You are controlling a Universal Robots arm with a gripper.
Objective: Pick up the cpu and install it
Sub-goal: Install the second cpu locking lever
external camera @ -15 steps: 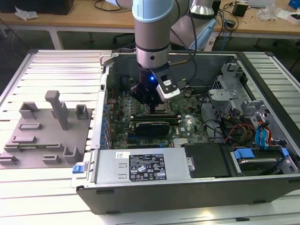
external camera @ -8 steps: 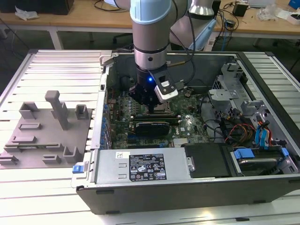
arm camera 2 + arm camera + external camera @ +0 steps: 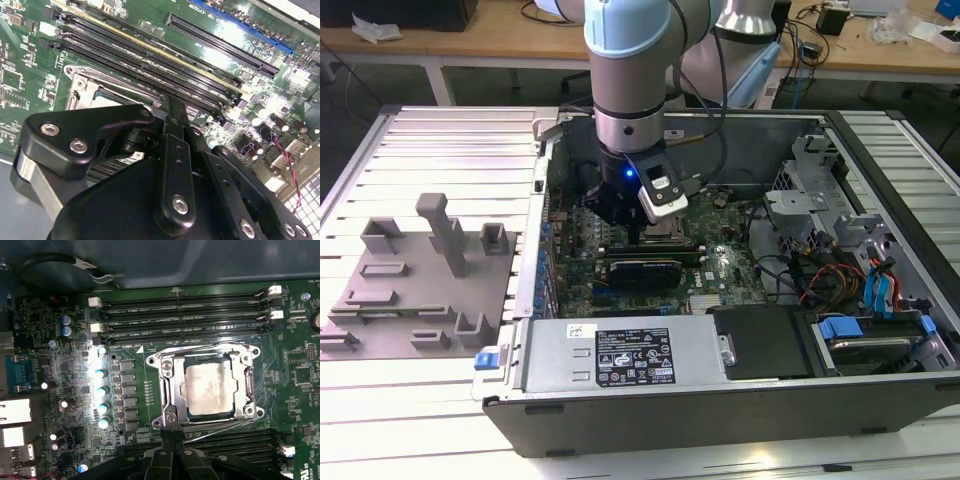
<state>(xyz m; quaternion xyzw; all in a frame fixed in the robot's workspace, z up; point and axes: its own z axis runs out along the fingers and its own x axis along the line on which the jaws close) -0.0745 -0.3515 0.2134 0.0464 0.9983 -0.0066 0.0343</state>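
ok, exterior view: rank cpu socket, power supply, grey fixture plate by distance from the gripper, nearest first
1. cpu socket: directly under the gripper, on the motherboard.
2. power supply: at the case's near edge, below the gripper in the picture.
3. grey fixture plate: outside the case, at the exterior view's left.

One robot arm reaches into one open computer case, which holds one motherboard. One chip sits in one socket. One grey holder tray lies outside.
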